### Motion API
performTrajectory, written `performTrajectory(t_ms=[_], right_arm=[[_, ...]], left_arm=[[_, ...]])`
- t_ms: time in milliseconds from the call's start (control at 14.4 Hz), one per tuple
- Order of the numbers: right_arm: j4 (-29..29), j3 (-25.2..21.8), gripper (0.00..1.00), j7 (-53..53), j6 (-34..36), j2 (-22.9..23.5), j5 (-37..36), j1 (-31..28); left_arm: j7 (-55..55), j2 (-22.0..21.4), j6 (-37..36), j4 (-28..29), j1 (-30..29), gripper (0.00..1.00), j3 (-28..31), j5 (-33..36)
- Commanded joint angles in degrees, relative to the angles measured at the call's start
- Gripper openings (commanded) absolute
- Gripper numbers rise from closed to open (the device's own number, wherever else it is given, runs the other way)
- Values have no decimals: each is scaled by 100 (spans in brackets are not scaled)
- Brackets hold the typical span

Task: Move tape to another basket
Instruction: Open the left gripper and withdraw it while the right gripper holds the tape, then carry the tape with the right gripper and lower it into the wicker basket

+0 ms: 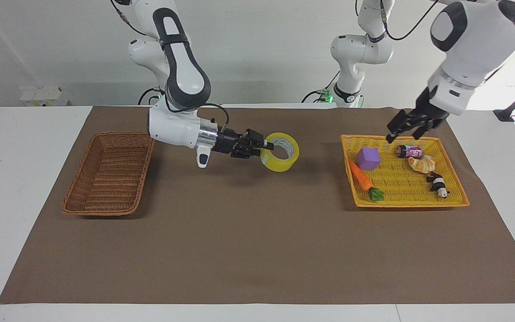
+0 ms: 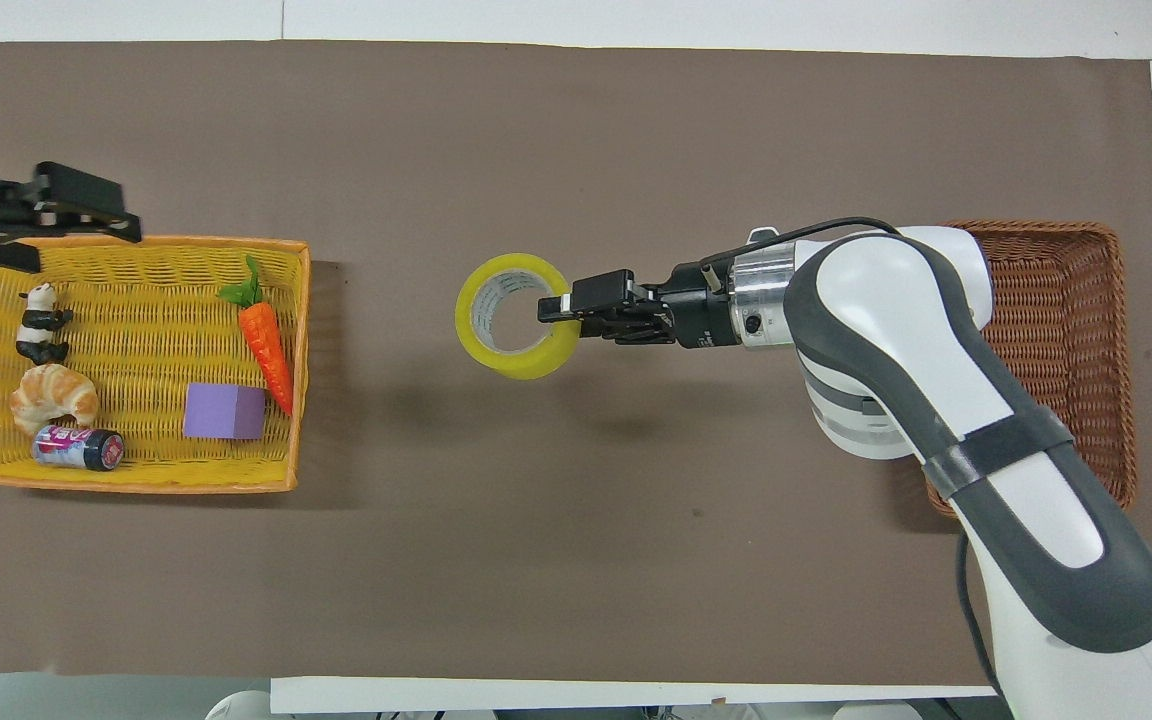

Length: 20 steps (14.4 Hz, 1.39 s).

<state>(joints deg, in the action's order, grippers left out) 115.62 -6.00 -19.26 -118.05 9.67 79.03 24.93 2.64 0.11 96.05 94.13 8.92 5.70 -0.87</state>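
The facing view alone shows the tape point(image 1: 280, 151) hanging clear above the counter point(image 1: 257, 241), mid-frame. The right tool point(image 1: 264, 146) is clamped on its rim, hole tilted upward. The brown basket point(image 1: 110, 172) sits mid-left. Upper right, the left tool point(image 1: 411, 127), fingers apart, hovers over the yellow tray point(image 1: 407, 203).

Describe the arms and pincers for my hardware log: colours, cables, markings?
Both arms have glossy white shells with dark grey joint panels and bands. The right pincer is black on a silver wrist ring, with a thin black cable looped beside it. The left pincer is black too. No markings are legible.
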Motion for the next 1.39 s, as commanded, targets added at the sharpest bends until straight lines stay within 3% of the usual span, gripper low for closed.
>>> performTrajectory(t_ms=[0, 209, 487, 696, 835, 975, 1114, 1323], right_arm=[[-39, 11, 0, -121, 404, -80, -605, -732], [-197, 2, 0, -130, 1256, -62, -1606, -1866], [-435, 11, 0, -1171, 2320, -36, -3127, -3684], [-584, 11, 0, -2167, 2882, 26, -3919, -4679], [-758, 11, 0, -2956, 3077, 480, -4088, -5224], [-1181, 11, 0, -3171, 3227, 790, -4377, -5358], [-1138, 11, 0, -3241, 3218, 974, -4405, -5437], [-990, 11, 0, -3478, 3009, 1124, -4396, -5402]], left_arm=[[-1411, -37, -60, -26, -510, 100, -77, 771], [-1450, -55, -95, 0, -1127, 100, -86, 763], [-1442, -55, -270, -17, -1059, 100, -156, 763], [-1433, -186, -289, 228, -883, 100, -218, 702], [-717, -178, -472, 142, -682, 100, -209, 300], [-230, 14, -849, -331, -523, 100, -270, 113], [-185, 121, -1236, -657, -329, 100, -288, 8], [-159, 209, -1378, -817, -504, 100, -541, -63]])
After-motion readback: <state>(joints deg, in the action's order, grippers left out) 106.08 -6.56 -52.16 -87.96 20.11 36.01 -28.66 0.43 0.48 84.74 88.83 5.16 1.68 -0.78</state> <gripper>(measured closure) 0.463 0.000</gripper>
